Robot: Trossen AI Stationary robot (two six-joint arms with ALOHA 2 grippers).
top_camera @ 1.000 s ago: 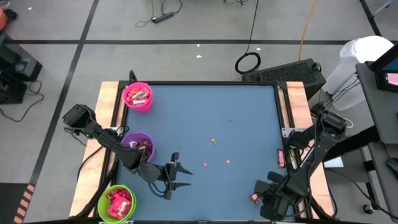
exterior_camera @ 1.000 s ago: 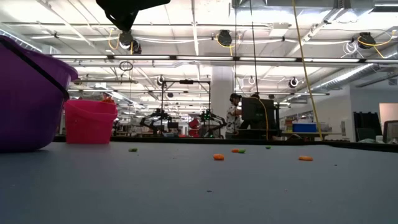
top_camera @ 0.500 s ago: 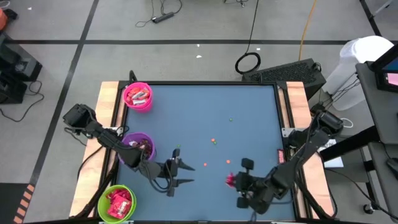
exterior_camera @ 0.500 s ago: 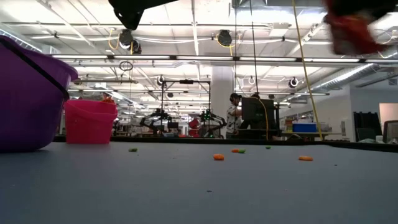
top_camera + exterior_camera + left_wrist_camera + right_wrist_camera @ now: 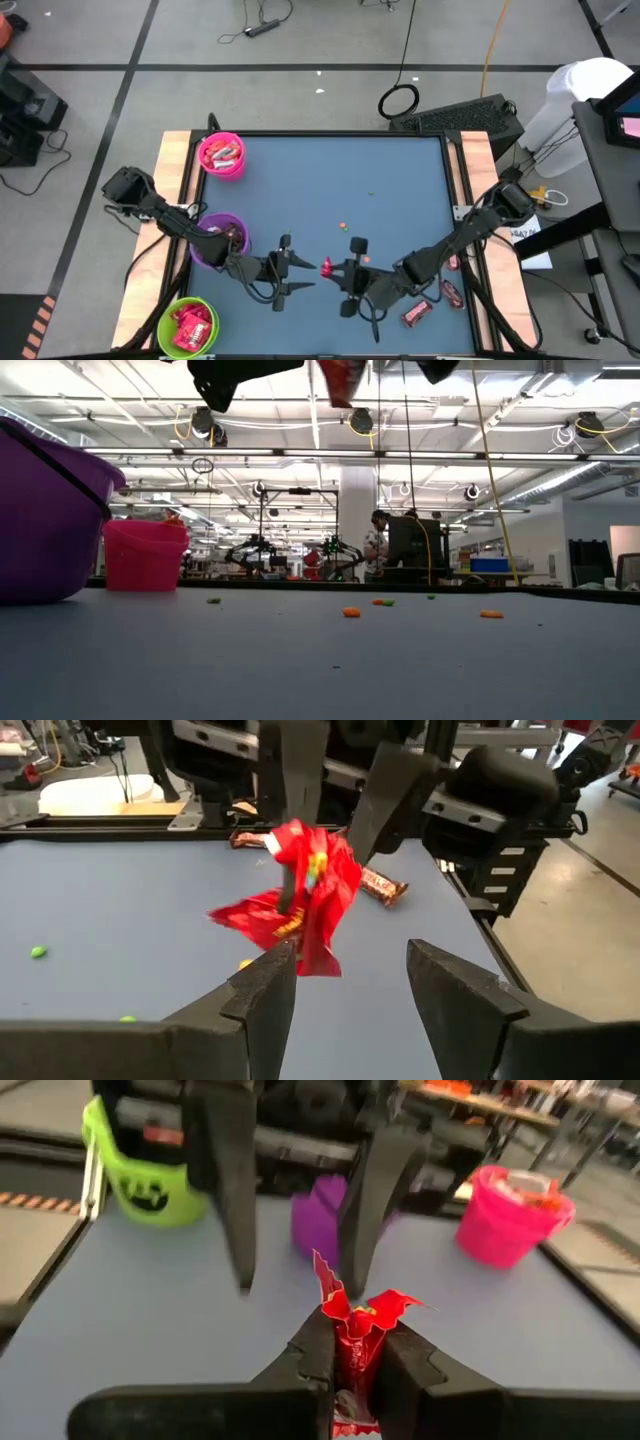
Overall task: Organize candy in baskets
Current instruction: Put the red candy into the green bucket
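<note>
You are partway through a handover above the middle of the blue table: your right gripper is pinched tight on a red wrapped candy, holding it in the air, and your left gripper faces it with its fingers spread wide, the candy just in front of them but not yet between them. The left wrist view shows the crumpled red wrapper hanging from the right gripper's fingers just ahead of the open fingers. As for the sorting, much of it looks done: the pink basket at the far left corner, the purple basket beside the left arm and the lime green basket at the near left corner each already hold wrapped pieces. What is left, as far as you can see, is the piece in hand plus three loose candies at the right edge of the table: a dark brown piece, a pink-red one and another partly behind the right arm. A few tiny orange and green specks lie on the table and are not part of the job.
</note>
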